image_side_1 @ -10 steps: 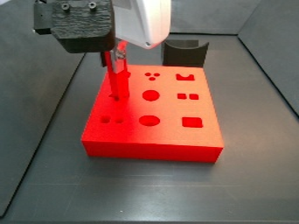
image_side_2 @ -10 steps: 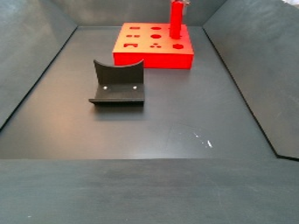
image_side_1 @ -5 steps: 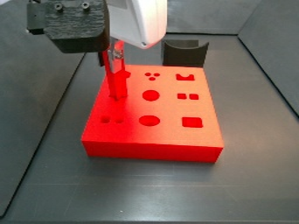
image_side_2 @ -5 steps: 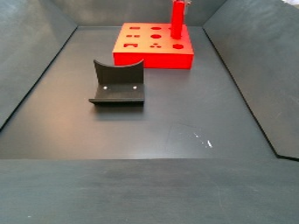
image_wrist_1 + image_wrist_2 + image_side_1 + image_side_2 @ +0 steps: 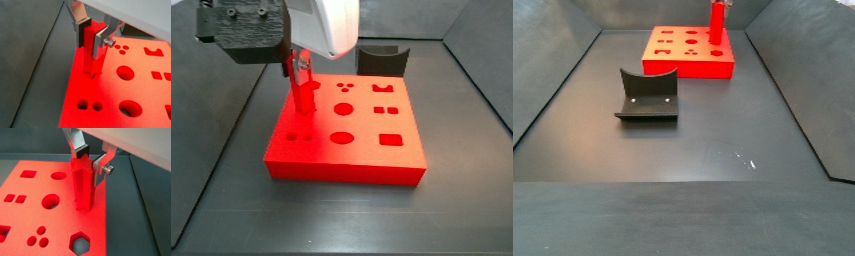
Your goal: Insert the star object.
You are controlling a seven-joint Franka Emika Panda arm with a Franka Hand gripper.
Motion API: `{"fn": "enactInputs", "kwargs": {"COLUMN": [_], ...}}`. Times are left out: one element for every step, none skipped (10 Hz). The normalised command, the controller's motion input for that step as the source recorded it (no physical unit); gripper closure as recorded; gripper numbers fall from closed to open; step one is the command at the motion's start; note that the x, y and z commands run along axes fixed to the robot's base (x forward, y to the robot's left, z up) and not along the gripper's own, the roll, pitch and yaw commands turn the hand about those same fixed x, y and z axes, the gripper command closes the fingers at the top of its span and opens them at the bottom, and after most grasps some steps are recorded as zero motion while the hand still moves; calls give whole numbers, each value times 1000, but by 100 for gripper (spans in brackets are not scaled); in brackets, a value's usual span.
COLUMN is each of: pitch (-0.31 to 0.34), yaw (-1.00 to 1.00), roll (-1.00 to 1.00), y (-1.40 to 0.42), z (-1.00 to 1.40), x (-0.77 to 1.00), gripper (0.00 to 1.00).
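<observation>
The claw (image 5: 93, 34) is positioned above the red block (image 5: 345, 140), near one of its long edges, and is clamped on the upper end of the star object (image 5: 91, 52). In both wrist views the silver finger plates (image 5: 101, 164) with dark pads press against opposite sides of the peg.

The star object (image 5: 82, 185) is a slim, matte red peg. Its long axis is vertical, or very nearly so: the upper end sits between the fingers, and the lower end points straight down at the block's top face. In a wrist view the lower tip meets the block surface; whether it has entered a hole cannot be determined. In a side view the peg (image 5: 305, 92) stands upright at the block's edge below the claw (image 5: 299, 62); in a side view from farther away it (image 5: 716, 22) rises above the block (image 5: 690, 52).

The block's top face carries round, square and multi-lobed holes. It rests on the dark bench (image 5: 714, 130). The fixture (image 5: 647, 95) stands well apart from the block on the bench.
</observation>
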Motion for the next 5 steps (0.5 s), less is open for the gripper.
{"fn": "enactInputs", "kwargs": {"pitch": [-6,-27,-97,-44,-46], "yaw": [0,0,0,-6,-29], "roll": [59,36,0,51,27], "y": [0,0,0,0,0], "z": [-483,-460,-466,-546,-697], "x": [237,143,123,220,303], "gripper": [100,100,100,100,100]}}
